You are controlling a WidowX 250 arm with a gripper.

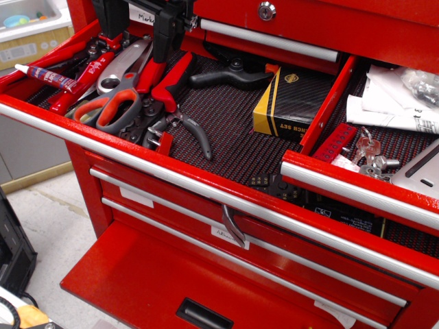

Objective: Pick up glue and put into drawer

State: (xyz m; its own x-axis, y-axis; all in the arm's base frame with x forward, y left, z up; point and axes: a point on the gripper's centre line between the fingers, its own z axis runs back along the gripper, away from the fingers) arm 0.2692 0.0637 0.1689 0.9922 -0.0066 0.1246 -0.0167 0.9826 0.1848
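Red sheet-metal tool chest drawer (206,179), pulled open and lined with a dark ribbed mat, serves as the landmark. At its far left corner lies the glue (45,76), a small slim tube with a white pointed nozzle and a blue-and-red printed label, resting across the red handles of tools piled there, its nozzle pointing toward the left wall of the drawer. Above the back-left part of the drawer hangs the black tool (140,17), cut off by the top edge of the view; two dark fingers (168,31) reach down toward the clutter, apart from each other and apparently empty, but how far open they stand I cannot tell. It is near the glue, not touching it. Just right of the glue in the drawer are red-and-grey handled scissors (113,104) and red-handled pliers (175,92). Further right in the same drawer sits a black-and-yellow cardboard box (291,99), against a red divider (329,103).
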